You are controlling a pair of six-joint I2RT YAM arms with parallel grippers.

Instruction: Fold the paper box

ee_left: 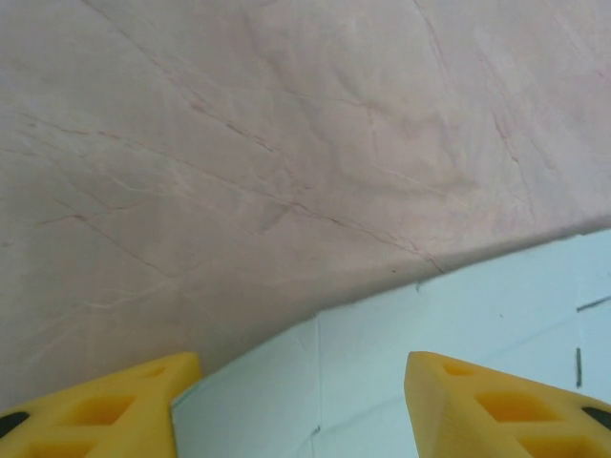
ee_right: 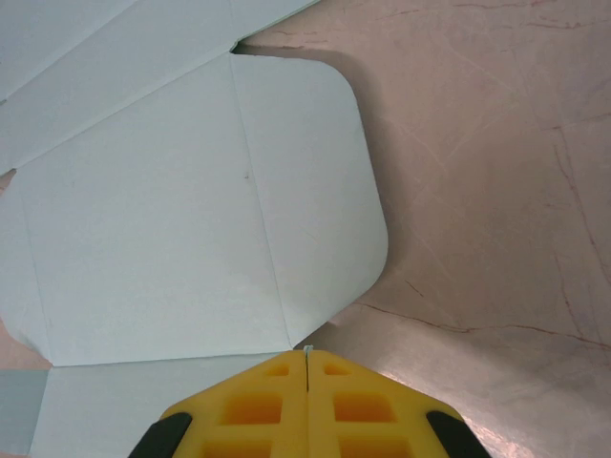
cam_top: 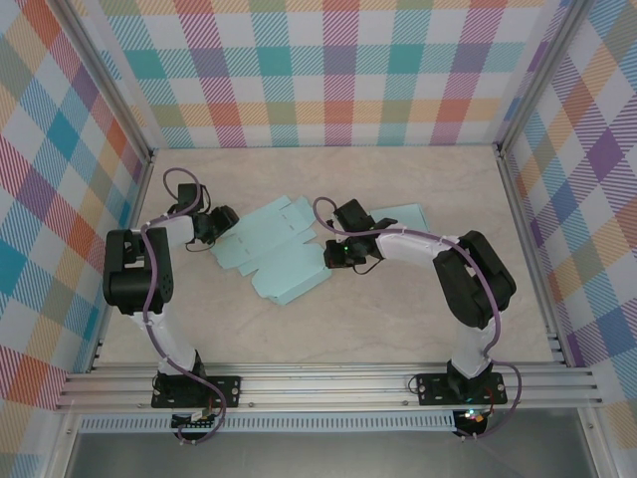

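The left fingers [cam_top: 227,221] are low at the left edge of the pale blue, flat, die-cut paper box [cam_top: 284,249]. In the left wrist view the two yellow fingers [ee_left: 115,405] stand apart, and the edge of the sheet [ee_left: 458,324] lies between them. They are open and do not grip anything yet.

The paper box lies mostly unfolded on the beige, marble-patterned counter [cam_top: 398,319], in the middle between the two arms. It looks like thin card, with printed crease lines and short cut slits. Its panels lie mostly flat; only a narrow wall at the right fingers is raised.

The right fingers [cam_top: 333,254] are at the right edge of the sheet. In the right wrist view they [ee_right: 305,367] are closed, pad against pad, just over the paper, in front of a large rounded flap [ee_right: 286,191] with a crease down its middle. I cannot tell whether they pinch a thin edge or only press on it.

I judge that the task is at its beginning: the left side is being taken hold of while the right side holds the sheet steady. The next move probably calls for a firm pinch on the left edge and a lift along the crease, without dragging the light sheet.
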